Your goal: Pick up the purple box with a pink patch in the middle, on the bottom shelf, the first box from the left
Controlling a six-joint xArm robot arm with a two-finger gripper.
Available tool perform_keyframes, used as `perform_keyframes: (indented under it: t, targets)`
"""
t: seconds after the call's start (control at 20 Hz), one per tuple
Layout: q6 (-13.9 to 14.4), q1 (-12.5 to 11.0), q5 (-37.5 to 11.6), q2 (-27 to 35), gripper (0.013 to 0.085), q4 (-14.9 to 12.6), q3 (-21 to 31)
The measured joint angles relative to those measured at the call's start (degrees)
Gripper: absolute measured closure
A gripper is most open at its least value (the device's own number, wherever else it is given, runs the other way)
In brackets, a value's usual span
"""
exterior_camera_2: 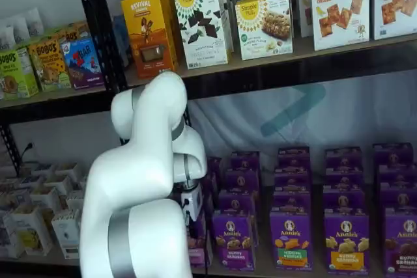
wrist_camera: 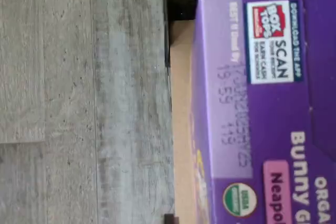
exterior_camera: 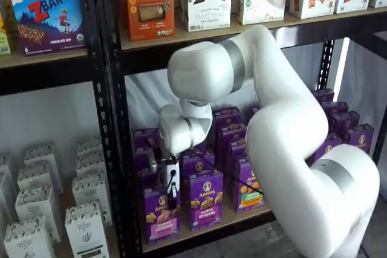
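The purple box fills much of the wrist view from close above, showing its top flap with a Box Tops label and a pink patch. In a shelf view it stands upright at the left end of the bottom shelf, with a pink band on its lower front. My gripper hangs straight down at the box. The white body hides the fingers, so I cannot tell whether they grip. In a shelf view the arm covers most of the box, and the gripper is low down at it.
More purple cartons stand to the right, one with a purple band and one with a green-orange patch. A black upright stands just left of the box. White cartons fill the neighbouring bay. Grey floor lies below the shelf edge.
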Motion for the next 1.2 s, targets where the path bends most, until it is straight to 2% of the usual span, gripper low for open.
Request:
perform_keyframes:
  t: [0.15,0.2,0.25,0.6,0.7,0.75,0.8,1.2]
  targets:
    - [0.03,0.02,0.23,0.03,0.0490,-0.01,-0.08]
    - [0.03,0.02,0.29,0.03,0.0490,-0.01,-0.08]
    - [0.02,0.02,0.28,0.03,0.0530,-0.01,-0.07]
    - [0.25,-0.01,0.42,0.16,0.0530,-0.27,-0.37]
    - [0.21,0.02,0.52,0.24,0.0610,-0.19,-0.50]
    - [0.18,0.02,0.53,0.25,0.0610,-0.15,-0.53]
    - [0.14,0.02,0.58,0.28,0.0650,-0.12,-0.58]
    - [1.53,-0.03,0.46,-0.25,0.0650,-1.76,0.10]
